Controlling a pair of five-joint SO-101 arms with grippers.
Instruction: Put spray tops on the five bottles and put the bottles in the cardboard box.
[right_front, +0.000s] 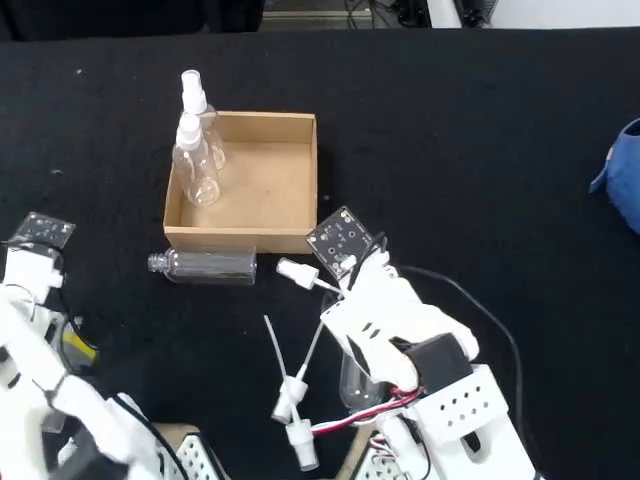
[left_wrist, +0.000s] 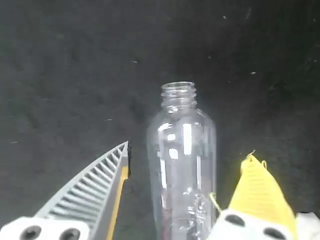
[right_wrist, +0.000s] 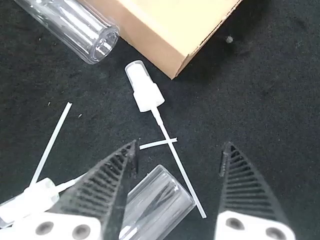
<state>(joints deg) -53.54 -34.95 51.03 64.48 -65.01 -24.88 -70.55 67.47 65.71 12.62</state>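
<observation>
The cardboard box (right_front: 285, 200) holds two clear bottles with spray tops (right_front: 197, 165) in its left end. A topless bottle (right_front: 205, 266) lies in front of the box (right_wrist: 170, 30). A loose spray top (right_front: 297, 273) (right_wrist: 145, 92) lies by the box's near corner. My right gripper (right_wrist: 177, 155) is open just above it, over another topless bottle (right_wrist: 155, 200) (right_front: 355, 380). My left gripper (left_wrist: 177, 170) is open around a topless bottle (left_wrist: 185, 160). Its yellow-taped finger and its grey finger both stand apart from the bottle.
Two more spray tops (right_front: 290, 395) (right_front: 301, 440) with long tubes lie near the table's front, left of the right arm. A blue object (right_front: 622, 185) sits at the right edge. The left arm (right_front: 40, 330) is at the front left.
</observation>
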